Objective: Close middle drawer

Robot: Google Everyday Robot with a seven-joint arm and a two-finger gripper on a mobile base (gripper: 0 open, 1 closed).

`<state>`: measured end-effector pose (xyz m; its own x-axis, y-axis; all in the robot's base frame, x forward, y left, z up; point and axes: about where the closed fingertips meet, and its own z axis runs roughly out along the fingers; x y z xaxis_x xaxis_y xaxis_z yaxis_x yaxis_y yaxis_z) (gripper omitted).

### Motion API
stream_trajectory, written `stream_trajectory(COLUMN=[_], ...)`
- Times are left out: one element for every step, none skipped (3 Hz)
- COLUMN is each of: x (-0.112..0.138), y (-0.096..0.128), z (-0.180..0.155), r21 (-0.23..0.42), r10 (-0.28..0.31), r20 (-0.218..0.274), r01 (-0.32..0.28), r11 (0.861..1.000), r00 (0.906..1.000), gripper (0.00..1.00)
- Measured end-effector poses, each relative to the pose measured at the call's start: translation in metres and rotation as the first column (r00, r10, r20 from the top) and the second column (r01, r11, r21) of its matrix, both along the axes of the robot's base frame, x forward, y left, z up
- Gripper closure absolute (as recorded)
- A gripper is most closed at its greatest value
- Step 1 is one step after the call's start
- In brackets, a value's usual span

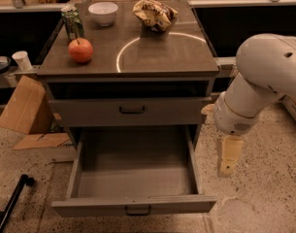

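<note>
The middle drawer [135, 174] is pulled far out of the grey cabinet [138, 57]. Its deep plain grey box is empty. Its low wide front [89, 207] with a small dark handle [138, 210] is nearest the camera. Above it, the taller-fronted drawer [89, 111] with a dark handle is pushed in. The lowest drawer is hidden under the open one. My gripper [227, 168] hangs pointing down from the white arm [264, 76], just right of the open drawer's right side wall, apart from it and holding nothing.
On the cabinet top stand an apple [80, 50], a green can [72, 22], a white bowl [103, 12] and a crumpled snack bag [155, 14]. Cardboard [24, 106] and a white cup [23, 59] are at the left. A black pole [11, 205] lies at the lower left.
</note>
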<state>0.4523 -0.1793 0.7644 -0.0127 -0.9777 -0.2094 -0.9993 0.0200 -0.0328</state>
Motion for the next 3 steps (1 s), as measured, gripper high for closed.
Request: stream_trajectory(x=[-0.008,-0.025,-0.037], y=[0.007,0.019,0.030], z=[-0.029,-0.098,-0.153], r21=[-0.020,-0.025,-0.008], r10=[0.025,0.069,0.104], r20=[-0.003,-0.026,-0.047], r01=[-0.025,-0.070,-0.104], r11=[0.999,0.997,0.995], r00=[0.9997,0.9973,0.9935], gripper=[0.00,0.00,0.00])
